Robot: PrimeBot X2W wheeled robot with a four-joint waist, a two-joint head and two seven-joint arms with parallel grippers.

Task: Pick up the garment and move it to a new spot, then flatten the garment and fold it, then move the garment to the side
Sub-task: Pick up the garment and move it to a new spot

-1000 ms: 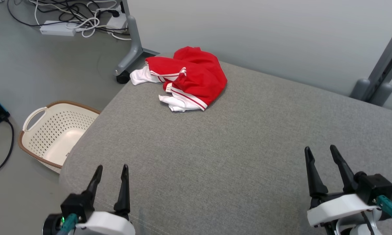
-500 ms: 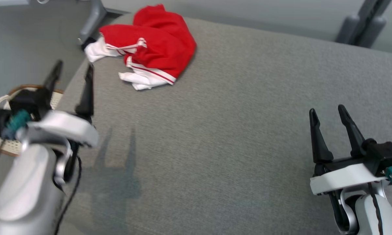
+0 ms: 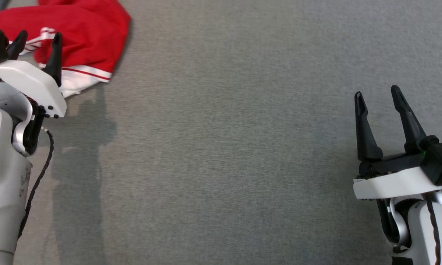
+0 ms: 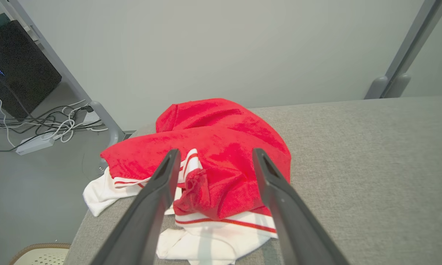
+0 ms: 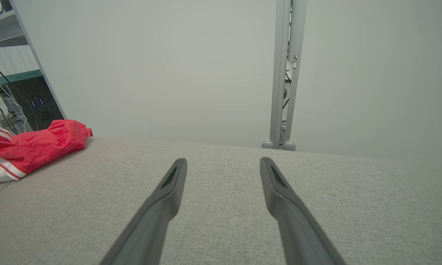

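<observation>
The garment (image 3: pixel 92 33) is a crumpled red piece with white striped trim, lying at the far left corner of the grey cushioned surface (image 3: pixel 224 147). My left gripper (image 3: pixel 37 42) hovers open at its near edge, fingers pointing at it. In the left wrist view the garment (image 4: pixel 221 147) lies straight ahead between the two open fingers, nothing pinched. My right gripper (image 3: pixel 377 99) stands open at the lower right over bare fabric, far from the garment. The right wrist view shows the garment (image 5: pixel 37 145) at the far left.
A pale wall runs behind the surface, with a grey frame post (image 5: pixel 285 73) at the back. Off the left edge are cables and a power strip (image 4: pixel 33 145) on the floor, a dark box (image 4: pixel 15 66), and a cream basket's rim (image 4: pixel 41 254).
The head camera has tilted down and closer, so the whole scene shifted. My left arm has reached forward to the garment's near edge. Both grippers stay open.
</observation>
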